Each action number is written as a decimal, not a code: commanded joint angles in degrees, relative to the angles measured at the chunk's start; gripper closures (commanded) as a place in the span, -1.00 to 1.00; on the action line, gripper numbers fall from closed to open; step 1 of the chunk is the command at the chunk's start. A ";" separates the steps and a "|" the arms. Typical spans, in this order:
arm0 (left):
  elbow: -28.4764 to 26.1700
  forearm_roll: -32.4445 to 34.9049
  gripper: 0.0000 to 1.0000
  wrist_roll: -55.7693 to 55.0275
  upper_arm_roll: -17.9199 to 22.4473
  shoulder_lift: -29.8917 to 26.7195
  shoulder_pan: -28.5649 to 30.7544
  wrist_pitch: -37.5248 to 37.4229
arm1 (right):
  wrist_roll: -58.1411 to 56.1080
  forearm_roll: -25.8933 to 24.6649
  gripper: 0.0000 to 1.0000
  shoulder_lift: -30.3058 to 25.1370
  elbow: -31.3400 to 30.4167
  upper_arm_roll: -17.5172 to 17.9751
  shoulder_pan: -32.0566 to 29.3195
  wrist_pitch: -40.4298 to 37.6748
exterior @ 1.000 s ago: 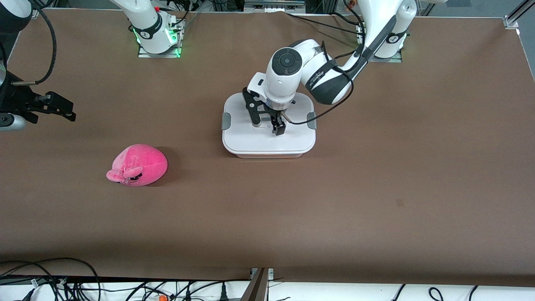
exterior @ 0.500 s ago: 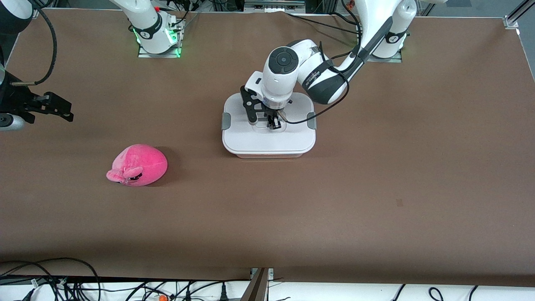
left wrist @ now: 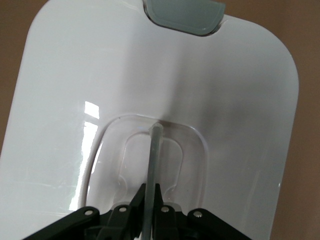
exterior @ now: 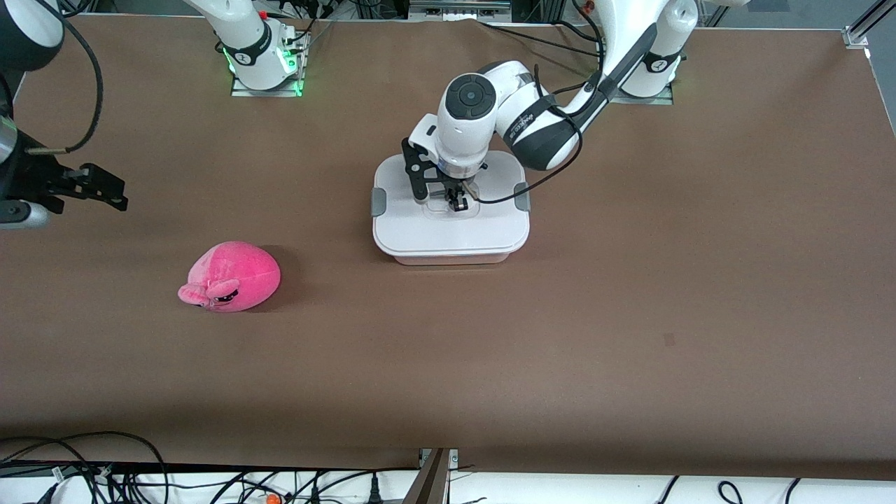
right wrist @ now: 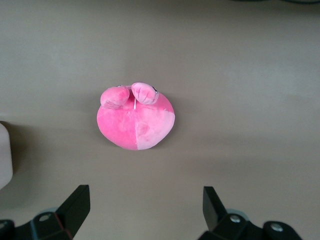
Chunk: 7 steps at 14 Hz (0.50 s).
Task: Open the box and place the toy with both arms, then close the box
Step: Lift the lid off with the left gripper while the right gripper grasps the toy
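Nearest my front camera I see the toy [exterior: 231, 276] lying on the brown table [exterior: 630, 315], toward the right arm's end, nothing touching it. I can't read any label on it — only its dark eyes show.

Farther from the camera, mid-table, sits the box [exterior: 450, 213], its white lid [left wrist: 165, 90] on and a grey clip [exterior: 378, 201] at each end. My left gripper [exterior: 456, 201] is down in the lid's recessed centre, fingers pinched together on the thin handle [left wrist: 154, 150]. There is dark lettering on that arm's wrist band, too small for me to read.

The right gripper [exterior: 105, 189] hangs high over the table at its own end, fingers [right wrist: 75, 207] spread wide — nothing held.
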 commanded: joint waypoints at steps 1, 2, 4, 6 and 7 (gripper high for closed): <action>1.20 0.27 1.00 -0.50 -0.37 -3.10 0.10 -6.20 | -0.51 -0.07 -0.99 4.15 0.72 0.43 -0.43 0.54; 1.81 0.18 1.00 -0.50 -0.46 -3.80 0.02 -8.04 | -0.51 0.10 -1.00 6.86 0.72 0.43 -0.26 0.63; 3.30 0.09 1.00 -1.11 -0.55 -5.64 -0.25 -13.21 | -0.59 1.07 -0.99 8.55 0.63 0.86 0.01 1.59; 5.41 0.09 1.00 -0.50 -0.46 -6.62 0.98 -19.37 | -1.12 3.87 -0.99 12.05 0.02 0.87 0.80 5.44; 7.25 0.09 1.00 -0.32 -0.64 -6.62 2.98 -23.40 | -1.29 5.02 -1.00 13.82 -0.76 0.95 0.80 7.72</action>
